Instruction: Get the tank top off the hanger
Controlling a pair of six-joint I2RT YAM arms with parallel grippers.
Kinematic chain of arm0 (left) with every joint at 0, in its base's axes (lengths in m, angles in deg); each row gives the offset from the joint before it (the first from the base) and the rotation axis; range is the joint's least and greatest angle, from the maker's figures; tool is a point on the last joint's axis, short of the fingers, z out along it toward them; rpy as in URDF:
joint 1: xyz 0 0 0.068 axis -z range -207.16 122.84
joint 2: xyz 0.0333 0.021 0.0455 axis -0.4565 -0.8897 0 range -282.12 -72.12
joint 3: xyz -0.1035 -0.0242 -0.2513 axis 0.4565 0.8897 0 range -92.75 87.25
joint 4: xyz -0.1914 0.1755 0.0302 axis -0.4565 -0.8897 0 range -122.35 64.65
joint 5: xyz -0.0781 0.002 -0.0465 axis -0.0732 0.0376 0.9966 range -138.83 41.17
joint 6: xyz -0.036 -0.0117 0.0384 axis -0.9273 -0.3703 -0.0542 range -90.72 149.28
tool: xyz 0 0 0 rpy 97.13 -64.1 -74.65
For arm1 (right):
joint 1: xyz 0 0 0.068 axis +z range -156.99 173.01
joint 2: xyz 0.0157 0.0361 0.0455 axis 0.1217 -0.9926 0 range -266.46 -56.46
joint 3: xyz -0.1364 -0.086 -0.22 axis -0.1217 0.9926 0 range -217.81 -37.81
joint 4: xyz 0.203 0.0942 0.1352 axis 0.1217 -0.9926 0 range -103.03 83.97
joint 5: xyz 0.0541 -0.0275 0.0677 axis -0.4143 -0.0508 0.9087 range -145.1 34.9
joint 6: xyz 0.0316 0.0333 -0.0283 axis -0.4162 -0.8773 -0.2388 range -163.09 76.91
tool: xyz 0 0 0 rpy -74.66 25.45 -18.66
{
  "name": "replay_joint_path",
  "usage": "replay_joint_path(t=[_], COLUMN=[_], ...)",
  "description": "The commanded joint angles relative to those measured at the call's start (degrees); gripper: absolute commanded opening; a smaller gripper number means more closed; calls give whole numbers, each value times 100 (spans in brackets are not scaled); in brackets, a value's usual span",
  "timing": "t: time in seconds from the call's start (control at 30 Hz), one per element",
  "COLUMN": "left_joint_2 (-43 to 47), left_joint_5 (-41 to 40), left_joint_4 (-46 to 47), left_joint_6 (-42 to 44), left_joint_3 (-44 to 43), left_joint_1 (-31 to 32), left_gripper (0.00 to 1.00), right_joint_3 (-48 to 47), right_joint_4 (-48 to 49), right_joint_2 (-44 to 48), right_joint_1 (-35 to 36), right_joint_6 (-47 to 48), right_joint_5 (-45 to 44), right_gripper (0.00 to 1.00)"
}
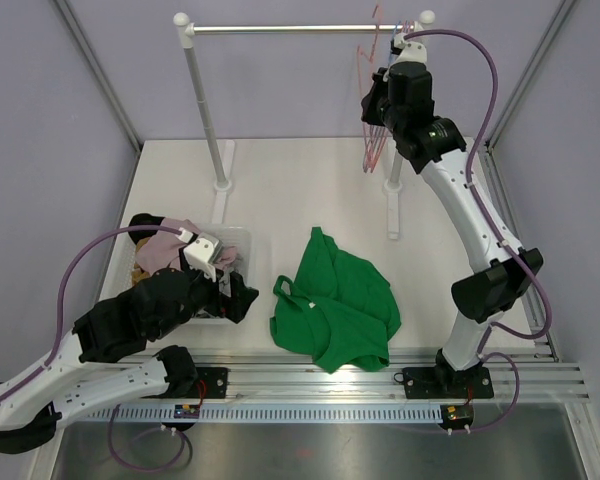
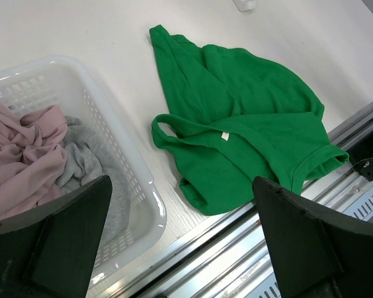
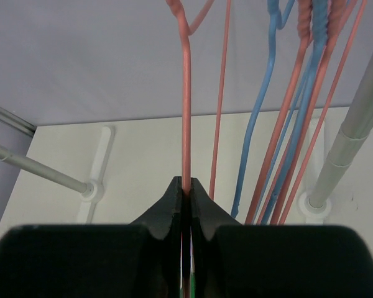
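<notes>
Hanger [image 3: 186, 112] pinched by raised right tool [image 3: 186, 189], left tool [image 2: 180, 183] spread, lower

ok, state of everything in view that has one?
tank top: off the hanger, crumpled on the table
basket: holding pink and grey clothes
left end effector: open, empty, above the basket's edge
right end effector: shut on pink hanger
pink hanger: gripped, bare
other hangers: bare, hanging at the rail's right end
</notes>
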Motion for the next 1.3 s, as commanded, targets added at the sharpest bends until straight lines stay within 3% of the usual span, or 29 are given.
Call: replay_joint_path(t=[0.0, 0.5, 0.57, 0.63, 0.73, 0.77, 0.83, 1.0, 1.1, 1.27], left_joint_2=[4, -4, -110, -328, -610, -794, -979, -1987, -2839, -4230], left_joint_5=[-102, -172, -216, -242, -137, -67, 170, 364, 329, 241], left_joint_4=[220, 238, 238, 273, 509, 615, 1000, 1661, 1916, 1978], left_joint_6=[71, -17, -61, -149, -245, -280, -351, -561, -641, -624], left_joint_3=[4, -39, -92, -154, -250, -251, -224, -241, -382, -979], left_joint_1=[-6, 2, 2, -6, 2, 2, 11, 169, 432, 898], left_gripper=[99, 99, 99, 99, 99, 99, 99, 99, 99, 99], right_joint_3=[-280, -42, -25, -25, -16, -7, 72, 466, 799, 1714], right_joint_4=[27, -175, -184, -228, -289, -315, -403, -597, -746, -869], right_joint_2=[-25, 116, 142, 221, 414, 476, 721, 1546, 2169, 3366], right_joint_1=[-2, -291, -300, -309, -300, -309, -300, -300, -300, -300], right_joint_6=[-47, -197, -205, -223, -223, -232, -232, -100, 119, 401], right_joint_5=[-210, -202, -96, -69, -17, 27, 89, 264, 440, 730], right_gripper=[0, 0, 9, 25, 35, 44, 52, 77, 99, 99])
